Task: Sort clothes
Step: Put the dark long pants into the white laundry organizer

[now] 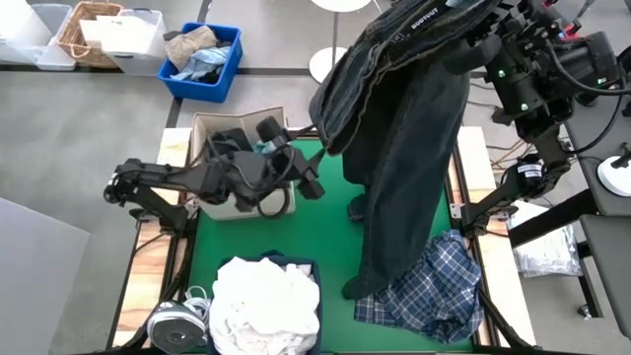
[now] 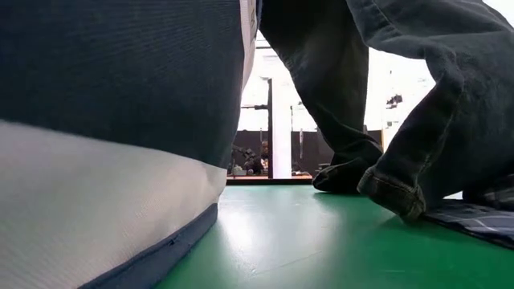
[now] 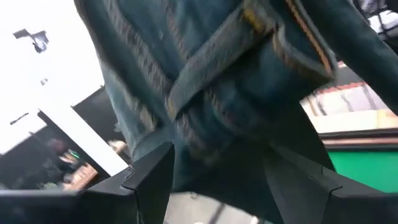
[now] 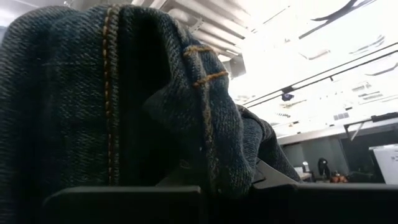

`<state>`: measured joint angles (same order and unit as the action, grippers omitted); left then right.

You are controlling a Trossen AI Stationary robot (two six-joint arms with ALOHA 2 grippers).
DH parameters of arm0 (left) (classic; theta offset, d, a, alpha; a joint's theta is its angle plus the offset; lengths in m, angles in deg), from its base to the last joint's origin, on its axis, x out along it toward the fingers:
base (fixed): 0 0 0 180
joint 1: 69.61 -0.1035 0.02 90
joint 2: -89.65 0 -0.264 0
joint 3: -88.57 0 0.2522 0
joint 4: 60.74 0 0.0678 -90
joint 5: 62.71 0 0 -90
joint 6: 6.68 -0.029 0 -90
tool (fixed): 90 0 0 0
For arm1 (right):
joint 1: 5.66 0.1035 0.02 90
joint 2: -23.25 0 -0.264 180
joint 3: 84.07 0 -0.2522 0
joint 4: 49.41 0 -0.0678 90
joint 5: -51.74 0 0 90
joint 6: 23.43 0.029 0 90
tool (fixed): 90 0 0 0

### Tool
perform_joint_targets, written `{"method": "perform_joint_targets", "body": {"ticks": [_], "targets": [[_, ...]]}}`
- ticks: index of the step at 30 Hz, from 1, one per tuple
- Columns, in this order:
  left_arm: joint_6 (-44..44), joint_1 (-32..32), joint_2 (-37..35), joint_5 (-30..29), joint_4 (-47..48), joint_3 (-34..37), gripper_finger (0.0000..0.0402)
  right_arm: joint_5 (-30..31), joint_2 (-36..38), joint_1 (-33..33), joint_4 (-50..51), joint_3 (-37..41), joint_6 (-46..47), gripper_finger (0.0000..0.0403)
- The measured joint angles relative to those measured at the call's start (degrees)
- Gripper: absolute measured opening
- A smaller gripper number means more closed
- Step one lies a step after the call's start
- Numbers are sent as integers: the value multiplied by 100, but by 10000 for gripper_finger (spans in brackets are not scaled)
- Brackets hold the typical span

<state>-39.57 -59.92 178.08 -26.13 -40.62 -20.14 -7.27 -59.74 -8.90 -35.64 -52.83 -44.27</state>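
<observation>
Jeans (image 1: 409, 148) hang from the right gripper (image 1: 463, 44), clamped on their waistband above the bench's (image 1: 251, 237) far edge; left gripper (image 1: 314, 177) open beside them.

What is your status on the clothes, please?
Right hand shut on jeans, lifted high. Left hand open beside them. Jeans' legs drag on plaid shirt.

Hanging jeans (image 1: 409, 148) above plaid shirt (image 1: 434, 286), right of bin (image 1: 237, 163)
</observation>
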Motion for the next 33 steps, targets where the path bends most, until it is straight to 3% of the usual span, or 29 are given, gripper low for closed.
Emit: {"method": "perform_joint_targets", "body": {"ticks": [6,11,14,19,22,26,29,33], "targets": [[-1089,-255,231,143,-1184,7,224,-117,-1,0,-16,0,-6,13],[-1464,-372,302,356,-1919,7,216,-121,-1,0,16,0,-8,13],[-1488,-430,306,391,-2294,7,168,-124,-1,0,184,0,55,13],[-1416,-461,263,377,-2832,3,20,-114,0,0,594,0,39,13],[-1029,-414,239,417,-2929,-362,13,65,37,0,983,0,59,13],[-138,-373,214,598,-2713,-1150,6,1049,71,-1,1473,0,-335,13],[785,-384,221,647,-1579,-1821,6,1627,54,-2,2046,-4,-453,13],[2711,-603,416,620,161,-2653,6,1613,-73,-4,3113,9,351,13]]}}
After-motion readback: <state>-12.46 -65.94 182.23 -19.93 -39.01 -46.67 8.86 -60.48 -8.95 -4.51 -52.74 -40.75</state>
